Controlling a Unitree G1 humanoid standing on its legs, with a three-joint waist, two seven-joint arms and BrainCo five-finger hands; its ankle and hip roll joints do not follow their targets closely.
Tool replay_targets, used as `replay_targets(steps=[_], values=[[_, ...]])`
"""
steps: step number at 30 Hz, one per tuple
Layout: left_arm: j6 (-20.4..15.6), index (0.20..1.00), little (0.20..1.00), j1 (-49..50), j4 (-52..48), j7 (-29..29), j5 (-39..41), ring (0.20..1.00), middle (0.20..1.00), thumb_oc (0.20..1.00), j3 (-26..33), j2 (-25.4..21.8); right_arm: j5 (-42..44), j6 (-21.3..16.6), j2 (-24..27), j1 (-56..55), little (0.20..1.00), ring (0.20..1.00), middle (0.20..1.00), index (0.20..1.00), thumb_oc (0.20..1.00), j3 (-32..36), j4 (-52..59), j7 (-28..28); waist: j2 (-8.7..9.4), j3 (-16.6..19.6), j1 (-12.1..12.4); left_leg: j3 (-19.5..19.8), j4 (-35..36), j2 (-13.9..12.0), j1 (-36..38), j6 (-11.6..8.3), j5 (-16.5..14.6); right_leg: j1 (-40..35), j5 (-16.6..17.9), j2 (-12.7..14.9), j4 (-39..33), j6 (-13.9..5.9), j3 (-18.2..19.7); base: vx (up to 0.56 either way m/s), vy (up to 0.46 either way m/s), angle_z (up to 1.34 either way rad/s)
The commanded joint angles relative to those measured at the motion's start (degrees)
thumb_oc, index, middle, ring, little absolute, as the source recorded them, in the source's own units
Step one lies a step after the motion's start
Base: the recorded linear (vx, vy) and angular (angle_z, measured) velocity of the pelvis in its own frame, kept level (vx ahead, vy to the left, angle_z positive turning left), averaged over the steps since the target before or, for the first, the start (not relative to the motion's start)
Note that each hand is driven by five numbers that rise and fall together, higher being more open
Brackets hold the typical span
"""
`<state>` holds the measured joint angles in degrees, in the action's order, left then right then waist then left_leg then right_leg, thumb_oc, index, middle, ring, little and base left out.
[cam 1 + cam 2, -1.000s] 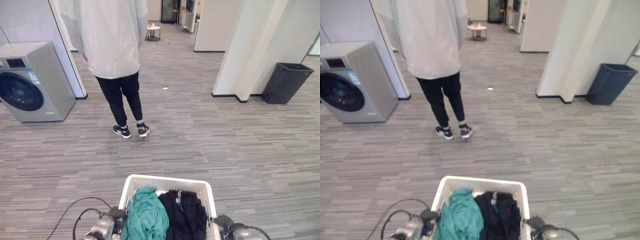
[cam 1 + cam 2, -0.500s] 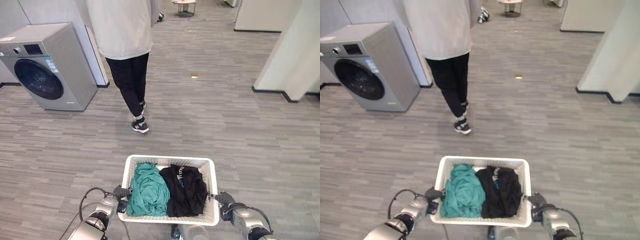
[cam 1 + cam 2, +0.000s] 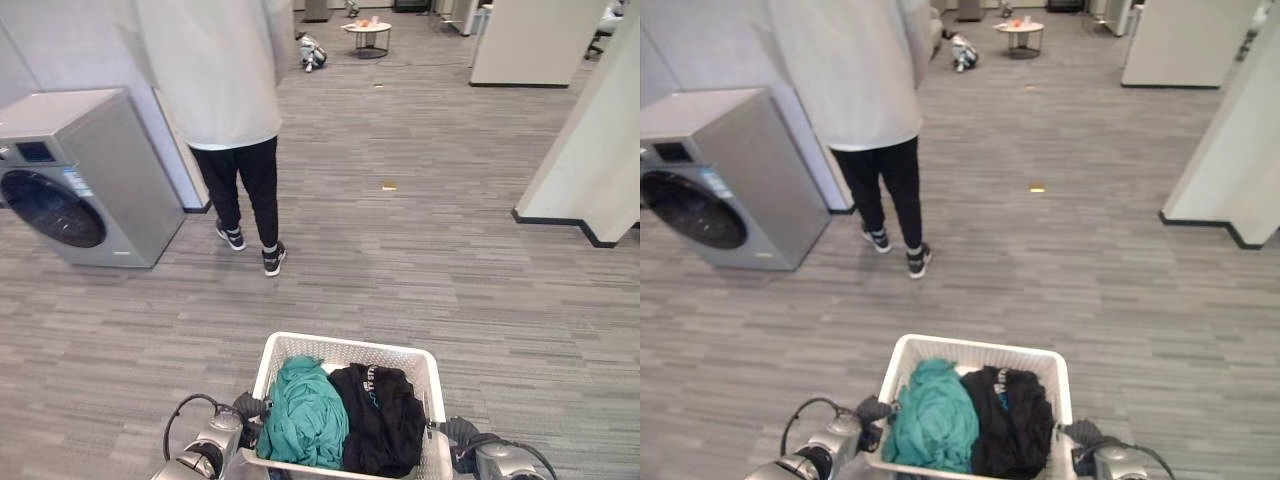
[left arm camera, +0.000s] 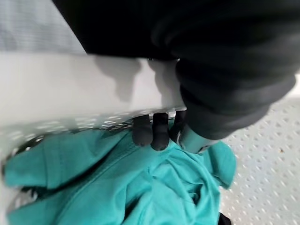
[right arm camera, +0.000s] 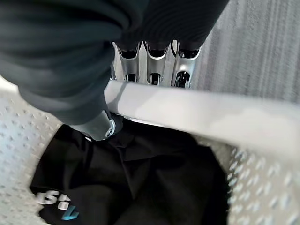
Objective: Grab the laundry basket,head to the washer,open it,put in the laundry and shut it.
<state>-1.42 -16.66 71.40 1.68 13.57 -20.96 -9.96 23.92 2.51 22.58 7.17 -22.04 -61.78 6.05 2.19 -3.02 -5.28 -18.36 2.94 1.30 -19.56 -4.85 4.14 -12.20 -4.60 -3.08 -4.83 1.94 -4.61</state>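
I hold a white laundry basket (image 3: 345, 350) low in front of me, with a teal cloth (image 3: 305, 415) and a black garment (image 3: 385, 420) in it. My left hand (image 3: 248, 407) grips its left rim; in the left wrist view the dark fingertips (image 4: 152, 133) curl over the white rim (image 4: 70, 93) above the teal cloth (image 4: 117, 187). My right hand (image 3: 462, 435) grips the right rim; its fingers (image 5: 152, 65) wrap the rim (image 5: 211, 117) beside the black garment (image 5: 140, 178). The grey washer (image 3: 70, 180) stands at the far left, its round door shut.
A person (image 3: 235, 120) in a white top and black trousers stands just right of the washer, back turned. A white pillar (image 3: 590, 150) rises at the right. A small round table (image 3: 367, 35) is far back. Grey carpet (image 3: 400, 270) lies ahead.
The whole picture has shifted as the camera moved, and the washer still sits at the left. The person has taken a step. Both hands keep their hold on the basket.
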Motion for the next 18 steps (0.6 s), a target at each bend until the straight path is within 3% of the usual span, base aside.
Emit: replay_targets(steps=[1, 3, 4, 5, 7, 9, 10, 11, 12, 13, 14, 15, 17, 18], values=[[-0.8, 0.200, 0.200, 0.3, -1.2, 0.0, 0.5, 0.200, 0.200, 0.200, -0.1, -0.9, 0.8, -2.6, -2.8, -1.8, 0.200, 0.200, 0.200, 0.200, 0.200, 0.5, 4.6, 3.3, -1.83, -0.1, 2.0, -0.8, -1.3, 0.2, 3.0, 0.08, 12.2, 2.1, 8.2, -2.5, 3.1, -4.12, 5.3, 0.46, 0.033, -0.90], [-0.8, 0.200, 0.200, 0.6, -0.9, 0.2, 0.8, 0.200, 0.200, 0.200, 0.2, -1.2, 0.8, -2.2, -3.1, -1.1, 0.200, 0.200, 0.200, 0.200, 0.200, 0.3, 3.6, 3.8, -2.13, 0.7, 3.2, -0.2, -2.1, 0.2, 3.6, 0.38, 13.6, -0.1, 8.2, -2.9, 4.2, -4.32, 7.9, 0.54, 0.089, -1.04], [-0.8, 0.200, 0.200, 1.5, -0.9, 0.3, 1.6, 0.200, 0.200, 0.200, 0.5, -1.6, -0.1, -1.8, -3.6, -1.3, 0.200, 0.200, 0.200, 0.200, 0.200, -0.5, 3.6, 4.0, -1.84, 2.1, 3.2, 0.0, -1.9, 1.2, 5.7, 3.18, 10.7, -0.4, 6.9, -1.9, 6.0, -4.91, 9.7, 0.42, 0.109, -1.33], [-0.8, 0.200, 0.200, 1.5, -0.9, 0.3, 1.6, 0.200, 0.200, 0.200, 0.5, -1.5, -0.1, -1.8, -3.6, -1.3, 0.200, 0.200, 0.200, 0.200, 0.200, -0.5, 3.6, 4.0, -1.95, 2.2, 3.4, -0.1, -1.9, 1.0, 5.5, 3.14, 10.8, -0.2, 7.0, -2.0, 6.0, -4.87, 9.8, 0.40, 0.148, -0.87], [-0.9, 0.200, 0.200, 1.7, -1.2, 0.4, 0.9, 0.200, 0.200, 0.200, 0.1, -1.4, -0.6, -1.7, -4.1, -1.2, 0.200, 0.200, 0.200, 0.200, 0.200, -0.7, 3.0, 4.8, -0.77, 3.3, 3.7, -1.7, -4.3, 1.6, 5.9, 4.45, 8.0, -0.8, 7.9, 0.2, 7.6, -6.31, 11.0, 0.34, 0.130, -0.54], [-0.7, 0.200, 0.200, 2.4, -1.6, 0.7, 0.2, 0.200, 0.200, 0.200, -0.4, -1.7, -3.7, -1.9, -4.3, -0.9, 0.200, 0.200, 0.200, 0.200, 0.200, -1.5, 2.9, 5.4, 0.35, 4.2, 4.6, -2.4, -5.2, 2.1, 7.5, 5.98, 4.9, 2.1, 14.3, 2.0, 18.0, -10.08, 11.6, 0.39, 0.140, -0.24], [-0.3, 0.200, 0.200, 2.0, -2.4, 0.7, 0.3, 0.200, 0.200, 0.200, -1.2, -1.5, -8.3, -1.8, -3.7, 0.5, 0.200, 0.200, 0.200, 0.200, 0.200, -3.4, 4.2, 5.3, -0.09, 2.7, 4.7, -2.5, -5.5, 1.8, 10.7, 6.97, 2.8, 7.5, 23.5, 2.6, 31.5, -14.16, 10.2, 0.39, 0.207, -0.21], [-0.1, 0.200, 0.200, 1.9, -2.8, 0.8, 0.3, 0.200, 0.200, 0.200, -1.5, -1.3, -8.8, -1.6, -3.6, 0.7, 0.200, 0.200, 0.200, 0.200, 0.200, -3.5, 5.1, 5.5, -0.85, 1.8, 4.2, -2.7, -5.2, 1.4, 12.8, 7.55, 1.9, 10.4, 25.6, 3.7, 36.8, -14.31, 7.6, 0.29, 0.176, -0.32], [-0.1, 0.200, 0.200, 1.9, -2.8, 0.8, 0.3, 0.200, 0.200, 0.200, -1.5, -1.3, -8.8, -1.6, -3.6, 0.7, 0.200, 0.200, 0.200, 0.200, 0.200, -3.5, 5.1, 5.5, -0.82, 1.8, 4.2, -2.6, -5.2, 1.5, 12.8, 7.56, 1.9, 10.4, 25.5, 3.7, 36.9, -14.31, 7.6, 0.17, 0.201, -0.03], [0.0, 0.200, 0.200, 1.7, -3.0, 0.7, 0.2, 0.200, 0.200, 0.200, -1.7, -1.3, -8.4, -1.4, -3.7, 1.0, 0.200, 0.200, 0.200, 0.200, 0.200, -3.5, 6.2, 5.4, -1.73, 0.6, 3.5, -2.5, -4.5, 1.2, 15.3, 8.17, 1.1, 13.6, 25.0, 4.7, 41.6, -13.52, 4.9, 0.19, 0.237, 0.44], [0.0, 0.200, 0.200, 1.5, -2.9, 0.5, -0.1, 0.200, 0.200, 0.200, -1.5, -1.2, -7.9, -1.6, -4.0, 0.8, 0.200, 0.200, 0.200, 0.200, 0.200, -3.0, 6.8, 5.5, -2.66, 0.1, 3.4, -2.9, -4.1, 1.1, 17.3, 8.68, -0.1, 16.4, 23.8, 7.5, 43.1, -12.49, 0.8, 0.31, 0.298, 0.56], [0.1, 0.200, 0.200, 1.2, -2.6, 0.6, -0.7, 0.200, 0.200, 0.200, -1.6, -1.2, -7.4, -1.8, -4.1, 0.7, 0.200, 0.200, 0.200, 0.200, 0.200, -2.8, 6.5, 5.6, -3.28, -0.4, 2.5, -1.7, -3.4, 1.2, 18.9, 8.73, -0.6, 20.0, 21.2, 6.4, 44.2, -11.58, 0.6, 0.35, 0.226, 0.43], [0.4, 0.200, 0.200, 0.3, -1.3, 0.7, -1.5, 0.200, 0.200, 0.200, -1.7, -0.9, -5.8, -1.8, -4.2, 0.6, 0.200, 0.200, 0.200, 0.200, 0.200, -2.4, 5.8, 5.8, -2.89, -1.3, 0.1, 1.7, -3.3, 3.0, 22.1, 7.66, -0.8, 25.3, 16.7, 2.3, 36.8, -10.19, 0.5, 0.48, 0.104, 0.34], [0.4, 0.200, 0.200, -0.4, -1.2, 0.9, -1.4, 0.200, 0.200, 0.200, -1.8, -0.9, -5.1, -2.0, -4.4, 0.9, 0.200, 0.200, 0.200, 0.200, 0.200, -2.4, 4.8, 5.5, -1.64, -1.3, -0.4, 3.2, -3.8, 5.1, 24.4, 6.98, -2.7, 26.5, 16.4, 4.0, 22.3, -9.84, -2.3, 0.64, 0.041, 0.65]])
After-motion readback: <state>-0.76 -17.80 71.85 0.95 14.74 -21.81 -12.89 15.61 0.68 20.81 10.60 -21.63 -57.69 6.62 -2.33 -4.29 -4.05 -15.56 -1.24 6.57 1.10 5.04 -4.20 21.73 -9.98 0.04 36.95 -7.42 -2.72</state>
